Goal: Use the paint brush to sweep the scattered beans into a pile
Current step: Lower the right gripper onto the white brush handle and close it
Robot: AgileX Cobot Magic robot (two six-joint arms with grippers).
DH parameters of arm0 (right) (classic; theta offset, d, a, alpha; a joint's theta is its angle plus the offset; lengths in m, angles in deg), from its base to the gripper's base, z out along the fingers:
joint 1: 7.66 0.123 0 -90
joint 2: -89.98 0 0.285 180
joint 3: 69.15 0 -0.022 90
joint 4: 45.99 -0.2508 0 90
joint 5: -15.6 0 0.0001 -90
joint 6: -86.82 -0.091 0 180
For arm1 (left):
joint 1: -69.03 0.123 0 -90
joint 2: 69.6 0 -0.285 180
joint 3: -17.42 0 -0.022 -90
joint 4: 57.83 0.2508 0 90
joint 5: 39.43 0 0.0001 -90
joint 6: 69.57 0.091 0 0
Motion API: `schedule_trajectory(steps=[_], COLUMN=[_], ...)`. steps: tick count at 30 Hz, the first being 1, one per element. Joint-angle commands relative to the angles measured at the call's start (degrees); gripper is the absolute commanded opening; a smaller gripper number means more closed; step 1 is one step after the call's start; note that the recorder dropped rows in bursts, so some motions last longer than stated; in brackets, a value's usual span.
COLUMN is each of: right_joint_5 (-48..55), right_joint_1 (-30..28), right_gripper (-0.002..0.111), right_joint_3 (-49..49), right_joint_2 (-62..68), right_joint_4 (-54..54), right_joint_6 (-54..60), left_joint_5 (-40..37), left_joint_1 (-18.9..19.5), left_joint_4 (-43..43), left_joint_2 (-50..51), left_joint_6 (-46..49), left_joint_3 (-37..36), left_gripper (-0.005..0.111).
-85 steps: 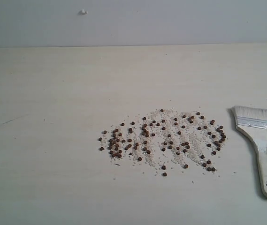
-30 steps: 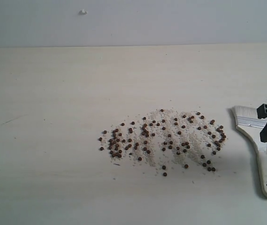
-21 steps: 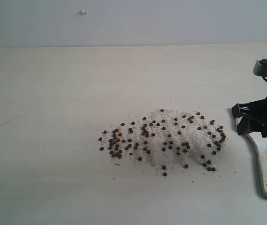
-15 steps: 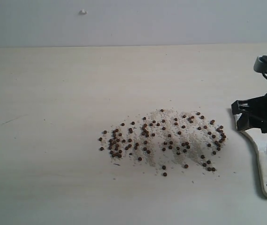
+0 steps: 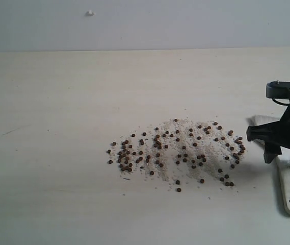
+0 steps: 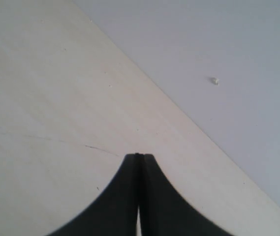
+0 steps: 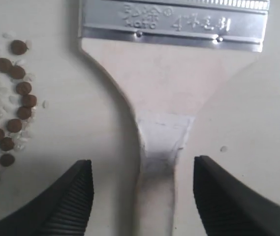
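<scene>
The beans point(image 5: 178, 153) lie spread in a wide patch at the table's middle, mixed with white crumbs; some beans point(image 7: 13, 110) show in the right wrist view. The paint brush point(image 5: 287, 189) lies flat at the right, its handle end with the hole toward the front edge. My right gripper point(image 5: 286, 154) hovers open over its ferrule and upper handle. In the right wrist view the fingers straddle the paint brush point(image 7: 162, 123) handle below the silver ferrule point(image 7: 174, 24), right gripper point(image 7: 142, 169) not touching it. My left gripper point(image 6: 139, 156) is shut on nothing above bare table.
The pale wooden table point(image 5: 58, 102) runs back to a grey wall point(image 5: 145, 23) carrying a small white mark point(image 5: 90, 13). A thin dark scratch point(image 5: 15, 130) marks the table at the left.
My right arm came in from the right edge and moved down over the brush's ferrule and handle, jaws apart. Brush and beans have not moved.
</scene>
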Motion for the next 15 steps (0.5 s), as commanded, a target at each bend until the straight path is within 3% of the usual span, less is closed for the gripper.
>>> schedule_trajectory(steps=[1,8,15], right_joint_5=[-2.6,-10.5,-11.9], right_joint_1=[0.1,0.1,0.1], right_gripper=[0.059,0.059,0.059], right_joint_3=[0.0,-4.5,-5.0], right_joint_2=[2.3,2.7,2.7], right_joint_4=[0.8,4.3,7.6], right_joint_6=[-0.2,-6.0,-10.2], left_joint_5=[0.0,0.0,0.0], left_joint_1=[-0.1,-0.1,-0.1], left_joint_4=[-0.3,-0.3,-0.3], left_joint_2=[-0.4,-0.4,-0.4], left_joint_6=[0.4,0.4,0.4], left_joint_3=[-0.1,-0.1,-0.1], left_gripper=[0.0,0.0,0.0])
